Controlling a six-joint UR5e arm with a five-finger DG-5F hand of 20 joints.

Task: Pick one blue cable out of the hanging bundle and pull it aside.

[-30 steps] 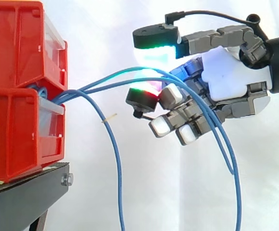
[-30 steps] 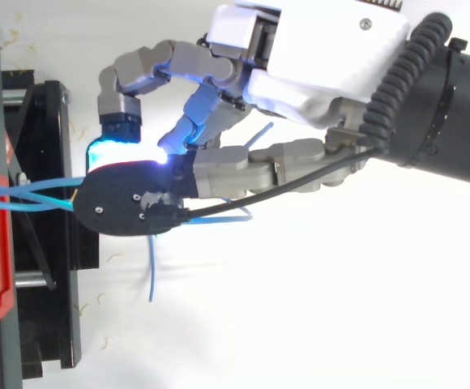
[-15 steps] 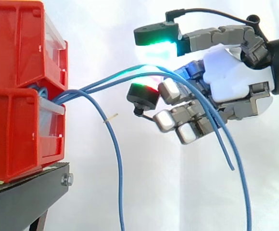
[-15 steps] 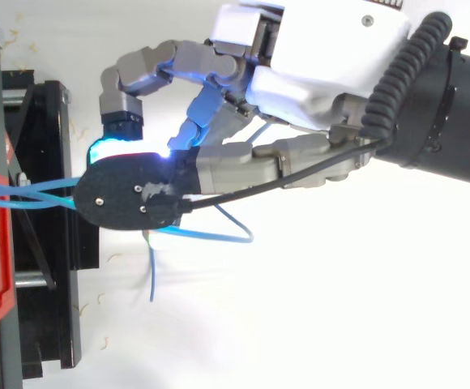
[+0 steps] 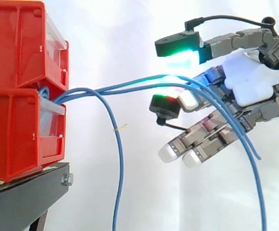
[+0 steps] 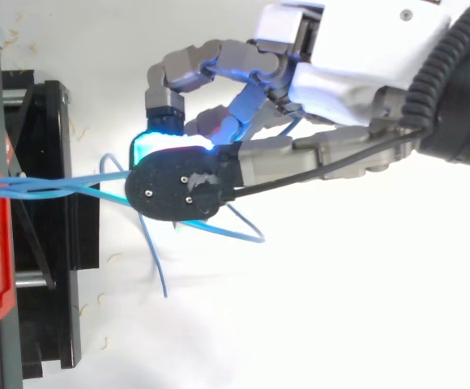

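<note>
Robotics lab, bench test set-up.
Shown by a plain white curtain [image 5: 115, 33] as backdrop, stacked red plastic bins [image 5: 14, 91] on a black metal stand [image 5: 26, 195], and a many-fingered robot hand [image 5: 255, 82] with glowing fingertip pads.

Hand [image 5: 255, 84] is backing off from the red bins [image 5: 19, 86] now, dragging the blue cables [image 5: 130, 87] out longer, and its lower fingers [image 5: 207, 137] are uncurling.
</note>
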